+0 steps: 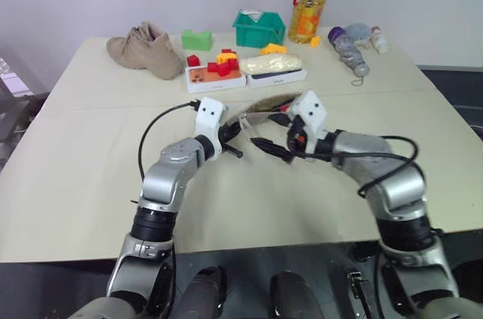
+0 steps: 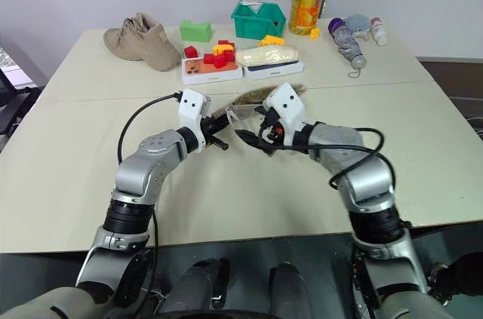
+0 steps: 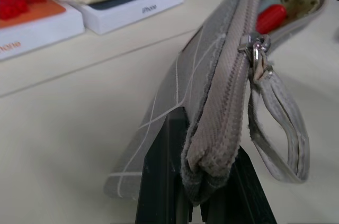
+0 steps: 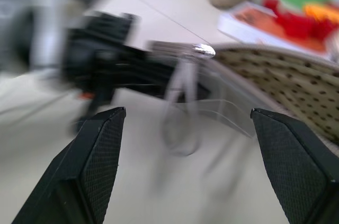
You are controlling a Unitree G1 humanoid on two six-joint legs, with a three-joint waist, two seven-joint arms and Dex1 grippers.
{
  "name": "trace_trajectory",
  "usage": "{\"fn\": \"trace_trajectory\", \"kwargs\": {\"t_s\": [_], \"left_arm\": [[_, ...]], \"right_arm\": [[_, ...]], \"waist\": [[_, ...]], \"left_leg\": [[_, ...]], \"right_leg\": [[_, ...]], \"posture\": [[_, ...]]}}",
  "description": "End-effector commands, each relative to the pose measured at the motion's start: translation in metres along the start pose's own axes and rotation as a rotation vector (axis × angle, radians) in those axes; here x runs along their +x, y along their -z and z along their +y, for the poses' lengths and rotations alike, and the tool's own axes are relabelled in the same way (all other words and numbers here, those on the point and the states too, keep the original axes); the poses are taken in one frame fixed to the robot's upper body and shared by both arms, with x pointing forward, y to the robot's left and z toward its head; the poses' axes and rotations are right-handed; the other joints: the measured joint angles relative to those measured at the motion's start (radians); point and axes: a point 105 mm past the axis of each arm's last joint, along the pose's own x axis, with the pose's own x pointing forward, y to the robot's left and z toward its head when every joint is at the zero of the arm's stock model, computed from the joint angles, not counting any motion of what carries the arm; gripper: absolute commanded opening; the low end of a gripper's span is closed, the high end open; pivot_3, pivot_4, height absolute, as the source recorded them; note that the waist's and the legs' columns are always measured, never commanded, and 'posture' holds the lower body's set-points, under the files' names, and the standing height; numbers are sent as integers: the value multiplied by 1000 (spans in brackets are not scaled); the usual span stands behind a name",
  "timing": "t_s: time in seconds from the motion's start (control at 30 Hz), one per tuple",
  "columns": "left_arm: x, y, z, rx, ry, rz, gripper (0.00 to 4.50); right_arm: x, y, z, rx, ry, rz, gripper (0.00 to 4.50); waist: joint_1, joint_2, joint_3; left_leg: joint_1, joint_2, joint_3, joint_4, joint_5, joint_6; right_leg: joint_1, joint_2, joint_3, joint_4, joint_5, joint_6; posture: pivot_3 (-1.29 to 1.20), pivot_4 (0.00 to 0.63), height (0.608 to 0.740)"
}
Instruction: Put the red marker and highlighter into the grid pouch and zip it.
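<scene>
Pouch [image 3: 212, 91] held off tabletop [image 1: 75, 183] between arms, long axis running left claw [image 3: 198, 203] to right. Left claw clamped on closed end. Right claw [image 4: 185, 166] spread wide, nearest zipper tab [image 3: 280, 123]. Red marker [image 3: 271, 17] inside.

Shoe [image 1: 143, 49]; green basket [image 1: 259, 29]; oil bottle [image 1: 310, 1].

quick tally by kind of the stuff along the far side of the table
shoe: 1
green block: 1
green basket: 1
oil bottle: 1
white phone boxes: 2
bagged pale food: 1
small bottles lying down: 2
total: 9, leaving out the heap of small red and yellow blocks
</scene>
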Motion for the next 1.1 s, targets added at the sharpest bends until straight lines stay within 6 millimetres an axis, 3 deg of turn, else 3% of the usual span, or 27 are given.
{"fn": "trace_trajectory", "kwargs": {"t_s": [0.03, 0.1, 0.2, 0.4, 0.5, 0.73, 0.93, 1.1], "left_arm": [[-2, -20, -4, -12, 5, -64, 0], [-3, -21, -6, -23, 7, -68, 0], [-3, -24, -7, -41, 2, -81, 0], [-6, -23, -6, -57, -13, -89, 0], [-8, -22, -4, -53, -21, -87, 0], [-18, -16, 16, 17, -84, -80, 0], [-38, 3, 44, 168, -143, -25, 0], [-41, 6, 45, 183, -128, -34, 0]], "right_arm": [[11, -9, -1, -4, 47, -31, 3903], [17, -7, 2, 14, 48, -28, 3903], [24, -5, 6, 37, 34, -28, 3088], [26, -4, 0, 44, 53, -20, 22], [23, -4, -6, 32, 74, -14, 22], [-7, -17, -47, -78, 219, 1, 22], [-68, -30, -114, -223, 454, 81, 22], [-77, -18, -121, -220, 453, 122, 22]], "waist": [[1, 0, 0], [1, 0, 0], [3, 0, 0], [2, 0, 0], [1, 0, 0], [2, 0, 0], [3, 0, 0], [-1, 0, 0]], "left_leg": [[0, 0, 0, 0, 0, 0], [0, 0, 0, 0, 0, 0], [0, 0, 0, 0, 0, 0], [0, 0, 0, 0, 0, 0], [0, 0, 0, 0, 0, 0], [0, 0, 0, 0, 0, 1], [0, 0, 1, -1, 0, 1], [0, 1, 1, -2, 0, 1]], "right_leg": [[0, 0, 0, 0, 0, 0], [0, 0, 0, 0, 0, 0], [0, 0, 0, 0, 0, 0], [0, 0, 0, 0, 0, 0], [0, 0, 0, 0, 0, 0], [0, 0, 0, 0, 0, 0], [0, 0, 0, -1, 0, 0], [0, 0, 1, -1, 0, 0]], "posture": [[0, 150, 739], [0, 150, 739], [0, 150, 739], [0, 150, 739], [0, 150, 739], [0, 150, 739], [0, 150, 739], [0, 150, 739]]}}
